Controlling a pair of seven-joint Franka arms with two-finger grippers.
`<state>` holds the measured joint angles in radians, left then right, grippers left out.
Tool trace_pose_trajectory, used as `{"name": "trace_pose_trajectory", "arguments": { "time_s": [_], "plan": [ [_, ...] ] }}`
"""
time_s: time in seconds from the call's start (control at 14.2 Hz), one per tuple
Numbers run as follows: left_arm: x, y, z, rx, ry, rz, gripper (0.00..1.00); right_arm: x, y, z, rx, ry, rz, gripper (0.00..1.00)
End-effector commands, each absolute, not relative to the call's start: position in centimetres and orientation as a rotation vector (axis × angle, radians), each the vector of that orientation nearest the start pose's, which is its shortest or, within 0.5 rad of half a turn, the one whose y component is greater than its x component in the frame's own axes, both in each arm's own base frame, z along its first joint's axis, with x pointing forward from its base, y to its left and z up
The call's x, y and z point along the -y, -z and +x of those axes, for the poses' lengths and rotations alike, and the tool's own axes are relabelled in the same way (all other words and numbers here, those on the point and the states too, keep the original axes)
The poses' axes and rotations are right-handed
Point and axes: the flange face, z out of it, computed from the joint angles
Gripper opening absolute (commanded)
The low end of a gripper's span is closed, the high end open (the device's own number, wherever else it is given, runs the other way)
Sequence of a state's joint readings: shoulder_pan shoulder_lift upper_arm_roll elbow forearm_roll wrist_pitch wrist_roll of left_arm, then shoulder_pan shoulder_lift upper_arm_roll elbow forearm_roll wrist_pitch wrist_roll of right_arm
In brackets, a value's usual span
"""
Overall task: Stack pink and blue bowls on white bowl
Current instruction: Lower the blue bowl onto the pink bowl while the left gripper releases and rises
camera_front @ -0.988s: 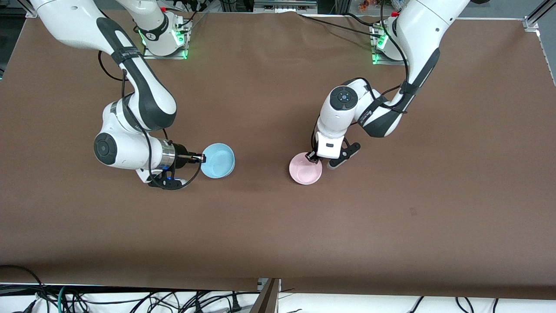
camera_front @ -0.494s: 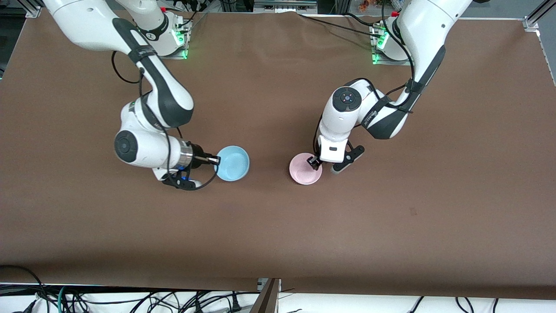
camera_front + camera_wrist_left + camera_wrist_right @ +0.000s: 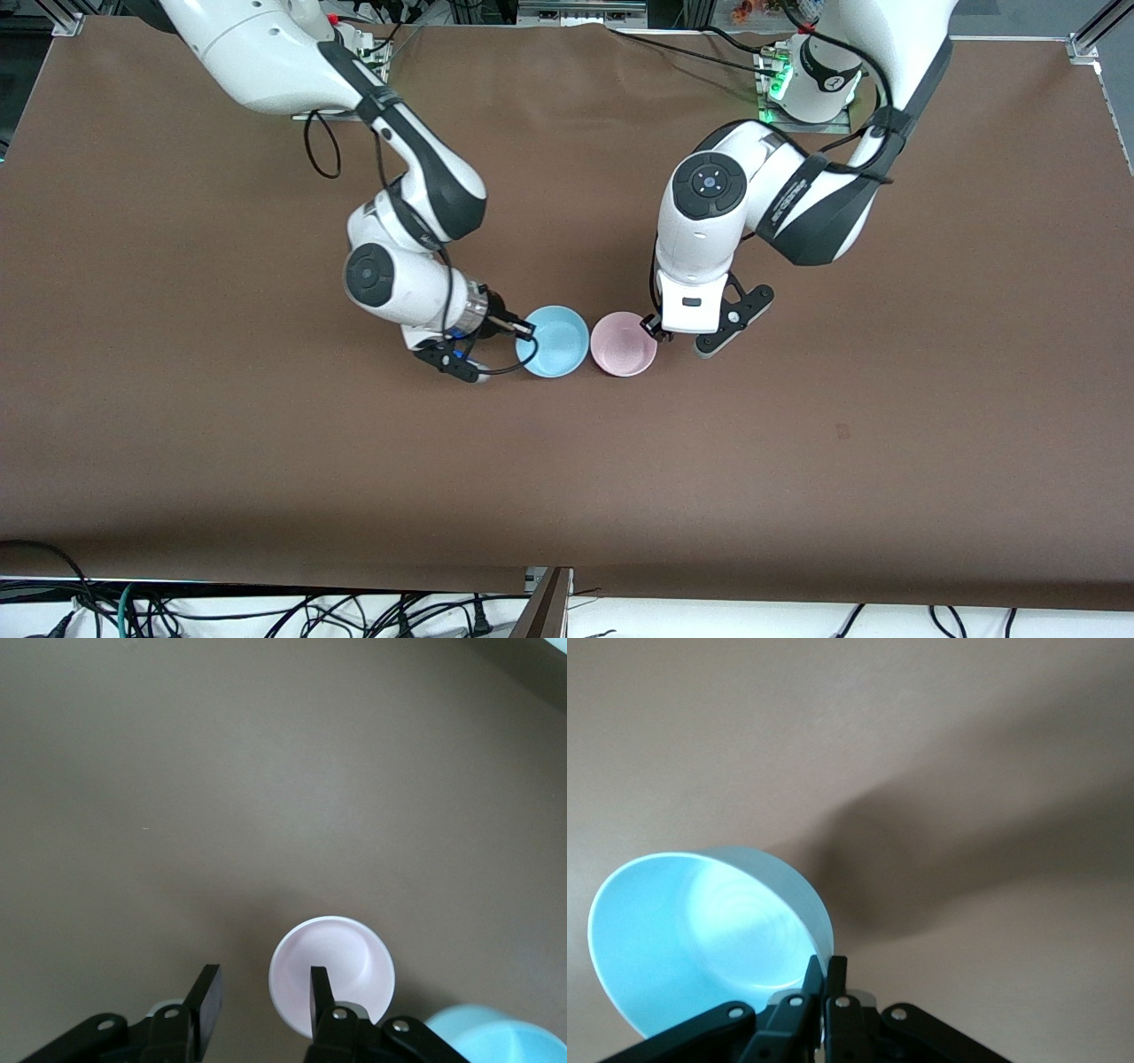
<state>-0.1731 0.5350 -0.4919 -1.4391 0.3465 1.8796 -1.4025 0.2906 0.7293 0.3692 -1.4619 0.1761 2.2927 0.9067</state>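
Two bowls side by side: right gripper (image 3: 526, 333) pinches blue bowl (image 3: 555, 341); left gripper (image 3: 657, 326) spread beside pink bowl (image 3: 623, 345).

Brown table (image 3: 797, 461), pink bowl (image 3: 624, 344) seemingly resting on it.

Blue bowl (image 3: 554, 341) plain sky blue; pink bowl (image 3: 623, 344) plain pale pink; table (image 3: 567, 461) matte brown; arms white and black.
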Motion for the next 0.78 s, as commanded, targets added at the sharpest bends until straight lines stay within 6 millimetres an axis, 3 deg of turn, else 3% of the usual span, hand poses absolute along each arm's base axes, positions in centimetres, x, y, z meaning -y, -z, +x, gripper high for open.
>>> {"name": "trace_pose_trajectory", "arguments": {
  "time_s": [0.0, 0.14, 0.28, 0.35, 0.42, 0.56, 0.71],
  "plan": [
    [35.2, -45.8, 59.8, 0.889, -0.001, -2.908, 0.49, -44.7, -28.4, 61.6, -0.738, -0.190, -2.676, 0.00],
    [33.7, -49.6, 60.2, 0.825, -0.099, -2.946, 0.52, -46.9, -27.5, 61.0, -0.777, -0.184, -2.672, 0.00],
    [31.6, -51.5, 60.6, 0.717, -0.145, -2.953, 0.54, -48.3, -26.8, 60.5, -0.809, -0.189, -2.661, 0.00],
    [30.3, -52.1, 61.1, 0.696, -0.152, -2.957, 0.64, -49.0, -26.6, 59.9, -0.815, -0.197, -2.664, 0.00],
    [28.8, -52.5, 61.5, 0.665, -0.171, -2.959, 0.72, -49.7, -25.9, 59.2, -0.819, -0.206, -2.671, 0.00],
    [25.5, -54.2, 61.8, 0.525, -0.188, -2.975, 0.75, -50.7, -25.0, 58.8, -0.842, -0.183, -2.656, 0.00],
    [20.8, -55.2, 62.7, 0.422, -0.211, -2.988, 0.83, -51.3, -24.4, 58.5, -0.841, -0.181, -2.650, 0.00]
  ]
}}
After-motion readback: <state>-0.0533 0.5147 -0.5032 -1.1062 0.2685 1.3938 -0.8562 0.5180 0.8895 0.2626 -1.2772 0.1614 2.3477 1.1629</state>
